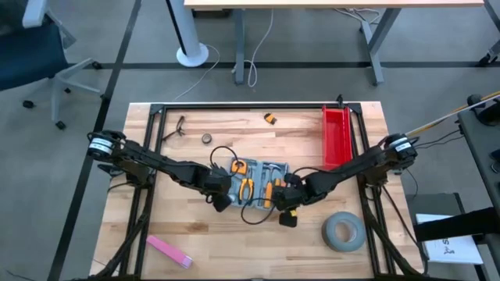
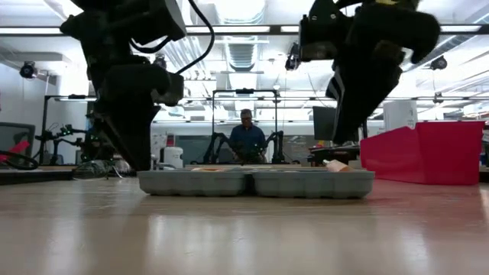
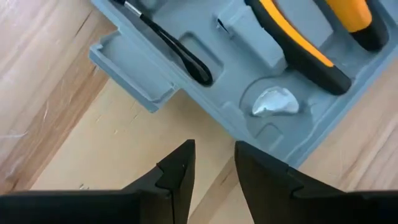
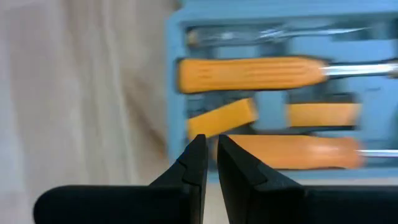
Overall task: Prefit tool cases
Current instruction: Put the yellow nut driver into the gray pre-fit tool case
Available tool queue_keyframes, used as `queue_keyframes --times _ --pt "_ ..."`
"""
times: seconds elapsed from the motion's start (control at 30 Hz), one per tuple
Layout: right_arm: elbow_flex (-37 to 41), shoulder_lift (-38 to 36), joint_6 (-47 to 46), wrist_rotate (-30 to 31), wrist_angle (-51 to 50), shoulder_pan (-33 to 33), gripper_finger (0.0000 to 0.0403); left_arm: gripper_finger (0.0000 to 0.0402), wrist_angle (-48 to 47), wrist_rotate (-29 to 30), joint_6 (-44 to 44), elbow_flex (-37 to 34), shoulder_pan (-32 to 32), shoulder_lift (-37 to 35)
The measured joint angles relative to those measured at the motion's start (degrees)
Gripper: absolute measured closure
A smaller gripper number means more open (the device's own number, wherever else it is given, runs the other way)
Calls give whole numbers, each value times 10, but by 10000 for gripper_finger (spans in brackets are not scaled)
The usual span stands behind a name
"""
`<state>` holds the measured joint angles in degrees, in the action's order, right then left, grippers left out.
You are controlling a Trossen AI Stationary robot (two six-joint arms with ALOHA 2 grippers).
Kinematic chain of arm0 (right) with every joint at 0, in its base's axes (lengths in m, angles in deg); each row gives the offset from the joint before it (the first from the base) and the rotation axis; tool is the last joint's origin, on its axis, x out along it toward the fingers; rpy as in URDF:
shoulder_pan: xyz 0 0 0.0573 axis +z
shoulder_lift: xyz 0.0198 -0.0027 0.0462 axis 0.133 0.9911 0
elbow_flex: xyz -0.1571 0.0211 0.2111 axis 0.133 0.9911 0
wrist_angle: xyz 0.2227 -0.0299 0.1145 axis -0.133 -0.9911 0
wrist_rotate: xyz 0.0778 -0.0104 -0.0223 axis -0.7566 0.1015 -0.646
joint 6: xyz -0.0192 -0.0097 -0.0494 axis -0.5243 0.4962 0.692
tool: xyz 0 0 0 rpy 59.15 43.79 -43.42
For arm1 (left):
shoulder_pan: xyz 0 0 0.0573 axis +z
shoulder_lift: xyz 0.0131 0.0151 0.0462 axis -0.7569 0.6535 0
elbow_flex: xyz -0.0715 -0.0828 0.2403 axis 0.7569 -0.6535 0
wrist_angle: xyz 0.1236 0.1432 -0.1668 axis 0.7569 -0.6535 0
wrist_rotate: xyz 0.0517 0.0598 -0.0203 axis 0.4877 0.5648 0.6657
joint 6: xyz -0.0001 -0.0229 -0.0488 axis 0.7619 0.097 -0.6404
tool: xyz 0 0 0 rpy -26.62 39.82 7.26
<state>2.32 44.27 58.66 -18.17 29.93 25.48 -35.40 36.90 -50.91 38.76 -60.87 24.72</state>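
We see the case lying open and flat near the middle of the bench, with orange-handled tools set in its moulded recesses. Our left gripper hovers just off the case's left edge, its jaws parted by a narrow gap and holding nothing. Our right gripper sits low at the case's right edge, jaws pressed nearly together and empty, pointing at the orange handles. A red bin stands on the right side of the bench, a grey tape roll lies near the front right, and a pink strip lies front left.
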Motion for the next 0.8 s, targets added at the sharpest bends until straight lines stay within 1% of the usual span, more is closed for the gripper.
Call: queue_keyframes --times 0.07,0.13,0.3,0.4,0.53,0.8 --pt "-10 -5 0 20 -26 -5 384 282 0 0 2 0 -1 -1" --pt "-13 -14 0 24 -37 -14 384 285 0 0 2 0 -3 -3" --pt "4 -45 -20 53 -47 -39 384 293 -2 -1 4 0 -12 -7" --pt "20 -60 -30 52 -49 -57 384 296 -2 -1 4 0 -17 -10" --pt "24 -61 -28 38 -55 -78 384 297 -2 -1 4 0 -18 -16" --pt "35 -54 -14 38 -54 -108 384 280 -2 10 6 0 -18 -31"
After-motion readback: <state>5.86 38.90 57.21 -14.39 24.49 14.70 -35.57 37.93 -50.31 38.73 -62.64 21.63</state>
